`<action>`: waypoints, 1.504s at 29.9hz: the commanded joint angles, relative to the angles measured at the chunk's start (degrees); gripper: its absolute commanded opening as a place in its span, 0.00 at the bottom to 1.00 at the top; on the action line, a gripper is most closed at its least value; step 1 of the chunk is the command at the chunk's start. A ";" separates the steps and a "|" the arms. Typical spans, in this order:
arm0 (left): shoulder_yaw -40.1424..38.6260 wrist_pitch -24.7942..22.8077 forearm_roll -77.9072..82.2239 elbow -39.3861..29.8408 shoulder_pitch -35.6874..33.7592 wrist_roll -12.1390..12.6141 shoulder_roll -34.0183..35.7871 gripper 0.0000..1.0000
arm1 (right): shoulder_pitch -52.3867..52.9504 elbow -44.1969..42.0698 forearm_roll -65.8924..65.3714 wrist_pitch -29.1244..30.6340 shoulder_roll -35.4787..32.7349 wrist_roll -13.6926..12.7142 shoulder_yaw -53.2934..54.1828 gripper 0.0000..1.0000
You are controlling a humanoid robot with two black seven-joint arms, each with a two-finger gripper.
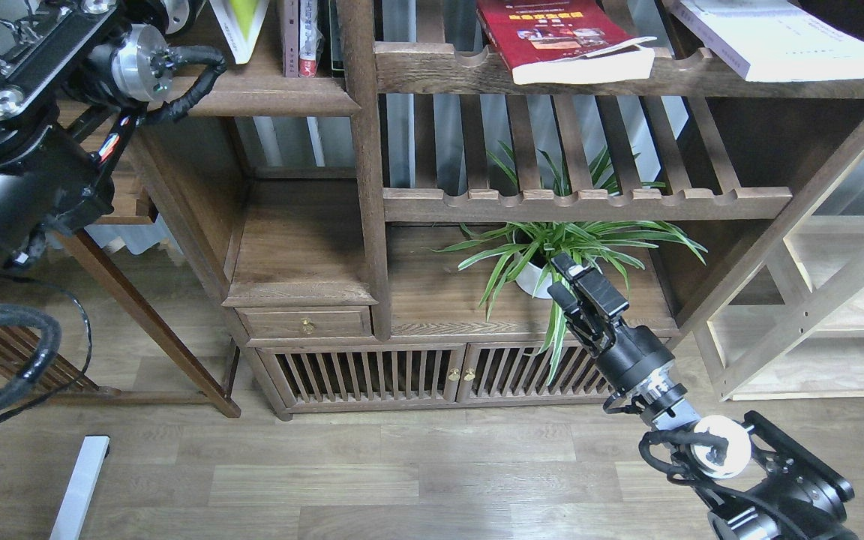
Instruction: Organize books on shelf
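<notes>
The dark red book (552, 34) with photos lies flat on the upper slatted rack, its front end over the rail. The thick whitish book (777, 37) lies flat on the same rack at the right. The yellow-green book (241, 22) hangs tilted at the top edge above the solid dark-brown shelf (274, 94); what holds it is out of view. My left arm rises past the top edge beside it, and its gripper is out of view. My right gripper (556, 276) is open and empty, low in front of the plant.
A spider plant (574, 240) in a white pot (533, 281) stands on the lower board, right behind my right gripper. A few upright books (301, 37) stand on the solid shelf. A lower slatted rack (582, 199) and a light wooden rack (837, 300) are at the right.
</notes>
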 commanded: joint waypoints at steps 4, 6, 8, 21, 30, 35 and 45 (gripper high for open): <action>0.66 -0.07 -0.59 1.60 -0.15 -0.19 -1.33 0.09 | 0.01 -0.08 0.06 0.00 0.01 0.00 0.61 0.85; 0.66 -0.07 -0.59 2.04 -0.33 -0.10 -1.69 0.12 | 0.01 -0.09 0.06 0.00 0.01 0.00 0.61 0.85; 0.66 -0.07 -0.59 2.22 -0.33 -0.10 -2.04 0.13 | 0.01 -0.09 0.06 0.00 -0.08 0.00 0.61 0.85; 1.18 -0.07 -0.59 3.71 -2.00 -0.19 -3.01 0.26 | -0.26 0.00 0.24 0.00 -0.08 0.00 0.70 0.85; 1.54 -0.33 -0.59 3.63 -3.40 -0.80 -3.18 0.29 | -1.66 0.09 0.24 0.00 -0.61 -0.09 0.52 0.85; 1.54 -0.33 -0.59 3.63 -4.64 -0.80 -3.88 0.29 | -1.84 0.09 0.24 0.00 -0.78 -0.09 0.52 0.85; 1.19 -0.33 -0.68 3.63 -7.10 -0.80 -4.24 0.30 | -2.02 0.09 0.15 0.00 -0.87 -0.18 0.08 0.85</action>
